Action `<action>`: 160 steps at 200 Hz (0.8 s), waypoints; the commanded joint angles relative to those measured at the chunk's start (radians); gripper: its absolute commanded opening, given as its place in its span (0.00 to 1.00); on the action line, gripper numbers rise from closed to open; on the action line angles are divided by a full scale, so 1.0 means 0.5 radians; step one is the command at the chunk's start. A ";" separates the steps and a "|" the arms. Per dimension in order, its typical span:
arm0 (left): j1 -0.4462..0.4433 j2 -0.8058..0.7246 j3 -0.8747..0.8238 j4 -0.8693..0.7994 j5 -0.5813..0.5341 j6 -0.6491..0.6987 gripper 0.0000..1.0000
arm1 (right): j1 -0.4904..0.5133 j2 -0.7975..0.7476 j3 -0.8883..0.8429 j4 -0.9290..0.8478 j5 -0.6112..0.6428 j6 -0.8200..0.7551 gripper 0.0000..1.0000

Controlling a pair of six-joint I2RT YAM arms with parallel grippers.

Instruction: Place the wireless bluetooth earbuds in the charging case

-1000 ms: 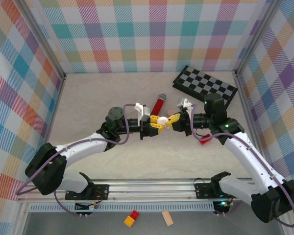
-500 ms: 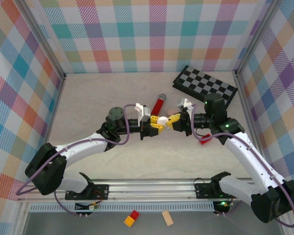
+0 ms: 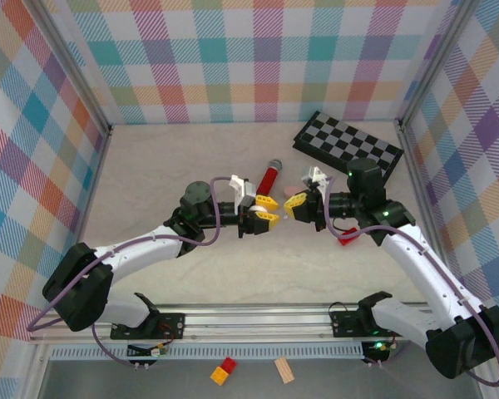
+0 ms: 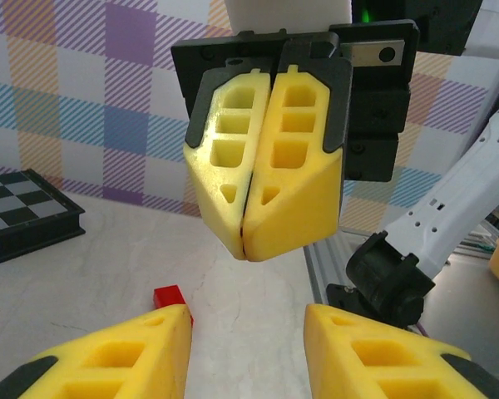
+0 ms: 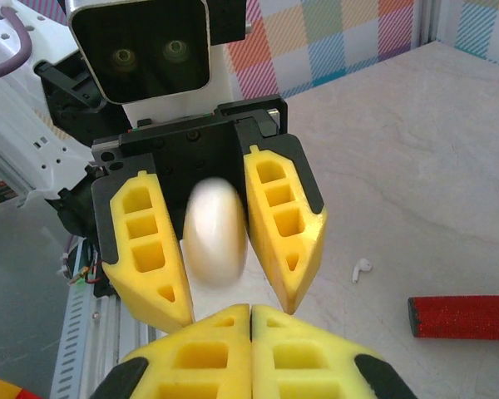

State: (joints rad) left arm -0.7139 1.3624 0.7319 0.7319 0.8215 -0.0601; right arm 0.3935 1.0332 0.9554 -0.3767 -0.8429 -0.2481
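A white pebble-like charging case [image 5: 217,233] shows as a motion-blurred oval between the spread yellow fingers of my left gripper [image 5: 233,303], loose in the gap. Seen from above, the left gripper [image 3: 270,209] stands open, tip to tip with my right gripper [image 3: 289,206]. The right gripper [image 4: 248,252] has its yellow fingers pressed together with nothing between them. From the left wrist, the left gripper [image 4: 245,322] has only bare table in its gap. One white earbud [image 5: 363,268] lies on the table beside the left gripper.
A red microphone [image 3: 269,176] lies just behind the grippers, its end [image 5: 461,317] near the earbud. A checkerboard [image 3: 349,143] sits at the back right. A small red block [image 4: 170,295] rests under the right arm. A pinkish item [image 3: 292,182] lies behind the grippers.
My left gripper has opened and the white case, which was pinched between the two grippers' tips, has come loose. The two grippers have stayed where they were.
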 commanded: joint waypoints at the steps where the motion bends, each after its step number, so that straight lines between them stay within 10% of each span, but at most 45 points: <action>1: -0.023 -0.012 0.069 0.013 0.036 0.001 0.39 | -0.005 -0.015 -0.027 -0.007 -0.068 -0.041 0.09; 26: -0.023 0.021 0.088 0.031 0.048 -0.091 0.00 | -0.005 -0.009 -0.033 0.011 -0.078 -0.021 0.09; 46: -0.023 0.045 0.055 0.044 0.014 -0.094 0.00 | -0.005 0.004 -0.048 0.045 -0.040 0.042 0.14; 62: -0.009 0.063 0.021 0.054 -0.102 -0.077 0.37 | -0.005 0.024 -0.083 0.106 0.194 0.204 0.28; 102: 0.030 -0.005 -0.087 0.033 -0.359 0.031 0.87 | -0.008 0.028 -0.242 0.186 0.627 0.675 0.65; 160: 0.262 -0.148 -0.395 0.095 -0.815 -0.293 1.00 | 0.001 -0.092 -0.485 0.053 0.704 1.207 0.77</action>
State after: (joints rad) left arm -0.6342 1.3174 0.6025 0.7177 0.5587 -0.0910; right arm 0.3920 1.0107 0.7460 -0.3195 -0.5110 0.2096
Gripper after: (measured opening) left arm 0.996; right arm 0.759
